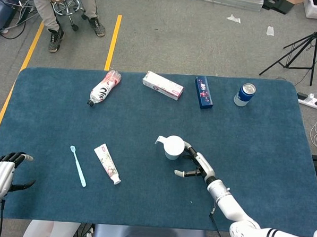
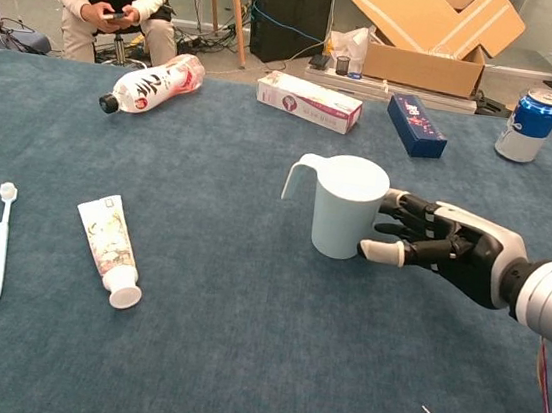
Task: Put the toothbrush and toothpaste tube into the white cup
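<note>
A: The right hand [image 2: 432, 251] is beside the white plastic cup with a handle [image 2: 341, 207], on its right side. The fingers are spread; the thumb [image 2: 379, 250] is clear of the cup, in front of it, and nothing is gripped.

B: I think it wants to steady the cup. It should close gently around the wall, because a push could slide or tip it toward the left.

A: The pale blue toothbrush [image 1: 78, 166] and the white toothpaste tube with a printed pattern [image 1: 107, 164] lie flat on the blue felt desk [image 1: 263, 140], well apart from the cup, at the near left.

B: The left hand [image 1: 0, 174] waits at the near-left corner, fingers loosely apart, holding nothing. The toothbrush is near the front edge, so it should lift it upward, not drag it. Between tube and cup the cloth is free.
</note>
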Robot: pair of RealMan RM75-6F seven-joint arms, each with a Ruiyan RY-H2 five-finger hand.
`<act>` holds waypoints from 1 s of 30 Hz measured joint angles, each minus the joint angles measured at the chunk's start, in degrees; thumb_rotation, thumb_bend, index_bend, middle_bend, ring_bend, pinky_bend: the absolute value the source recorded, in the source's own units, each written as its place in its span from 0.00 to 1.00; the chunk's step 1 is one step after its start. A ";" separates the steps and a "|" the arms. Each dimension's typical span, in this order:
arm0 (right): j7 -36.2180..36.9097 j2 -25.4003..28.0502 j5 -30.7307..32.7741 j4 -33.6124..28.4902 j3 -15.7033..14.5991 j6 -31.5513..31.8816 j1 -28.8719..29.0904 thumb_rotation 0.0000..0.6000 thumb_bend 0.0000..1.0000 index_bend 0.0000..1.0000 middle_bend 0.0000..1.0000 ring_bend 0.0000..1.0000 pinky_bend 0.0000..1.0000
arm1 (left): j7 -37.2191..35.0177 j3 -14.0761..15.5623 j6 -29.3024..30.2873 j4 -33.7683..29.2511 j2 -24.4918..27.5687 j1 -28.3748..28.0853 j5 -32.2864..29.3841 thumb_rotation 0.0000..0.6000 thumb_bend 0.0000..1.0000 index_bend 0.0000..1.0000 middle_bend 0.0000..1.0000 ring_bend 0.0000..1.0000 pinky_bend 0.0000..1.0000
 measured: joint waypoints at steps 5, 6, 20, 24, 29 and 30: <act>-0.52 -0.60 0.47 0.29 0.25 -0.56 0.54 1.00 0.00 0.00 0.00 0.00 0.15 | -0.04 0.00 -0.02 -0.02 0.04 -0.01 -0.01 1.00 0.01 0.36 0.33 0.27 0.32; -0.59 -0.70 0.55 0.33 0.31 -0.64 0.63 1.00 0.00 0.00 0.00 0.00 0.15 | -0.06 0.01 -0.05 -0.04 0.06 -0.01 0.00 1.00 0.01 0.36 0.33 0.27 0.32; -0.99 -1.91 1.78 0.55 1.15 -2.11 1.69 1.00 0.00 0.00 0.00 0.00 0.15 | 0.05 0.09 -0.26 -0.28 0.31 -0.06 -0.08 1.00 0.01 0.36 0.33 0.27 0.32; -0.84 -2.25 1.95 0.73 1.38 -2.48 1.92 1.00 0.00 0.00 0.00 0.00 0.15 | 0.15 0.11 -0.28 -0.32 0.34 -0.07 -0.09 1.00 0.01 0.36 0.33 0.27 0.32; -0.44 -2.65 2.03 0.90 1.79 -3.02 2.27 1.00 0.00 0.00 0.00 0.00 0.15 | 0.25 0.16 -0.39 -0.39 0.37 -0.10 -0.11 1.00 0.01 0.36 0.33 0.27 0.32; -0.44 -2.71 2.01 0.90 1.85 -3.06 2.33 1.00 0.00 0.00 0.00 0.00 0.15 | 0.26 0.17 -0.41 -0.41 0.38 -0.10 -0.12 1.00 0.01 0.36 0.33 0.27 0.32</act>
